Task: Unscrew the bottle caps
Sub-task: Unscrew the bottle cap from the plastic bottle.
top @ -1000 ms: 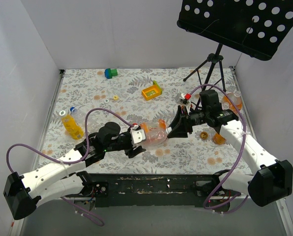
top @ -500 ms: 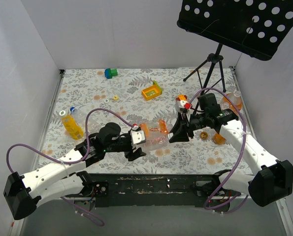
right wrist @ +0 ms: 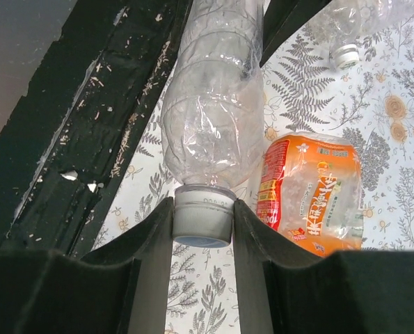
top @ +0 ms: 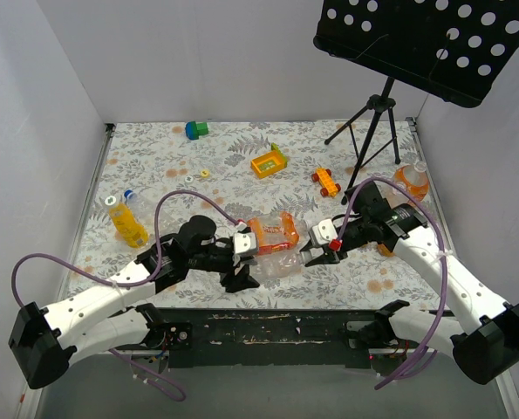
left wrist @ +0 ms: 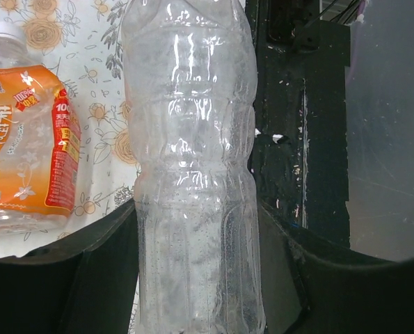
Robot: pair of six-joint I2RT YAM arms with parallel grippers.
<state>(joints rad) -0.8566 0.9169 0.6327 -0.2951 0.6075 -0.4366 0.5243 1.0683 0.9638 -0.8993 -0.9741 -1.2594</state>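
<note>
A colourless bottle (top: pixel 281 264) lies level between my two grippers near the table's front. My left gripper (top: pixel 244 262) is shut on its body; in the left wrist view the bottle (left wrist: pixel 193 174) fills the gap between the dark fingers (left wrist: pixel 88 271). My right gripper (top: pixel 310 253) is shut on its white cap (right wrist: pixel 203 219), both pads pressed flat against the cap's sides. The crumpled bottle neck (right wrist: pixel 213 104) runs away from the cap. An orange-labelled bottle (top: pixel 273 234) lies just behind, its white cap (left wrist: pixel 5 38) showing in the left wrist view.
A yellow-liquid bottle (top: pixel 128 220) with a pale cap stands at the left. An orange bottle (top: pixel 412 179) stands at the right wall by the music stand's tripod (top: pixel 377 113). Orange toy car (top: pixel 325 181), yellow tray (top: pixel 269 162) and green-blue block (top: pixel 196 130) lie farther back. The black base rail (top: pixel 259 327) is close in front.
My right gripper has come down toward the near edge and shut on the white cap. The bottle and my left gripper shifted slightly nearer. The toy car is uncovered.
</note>
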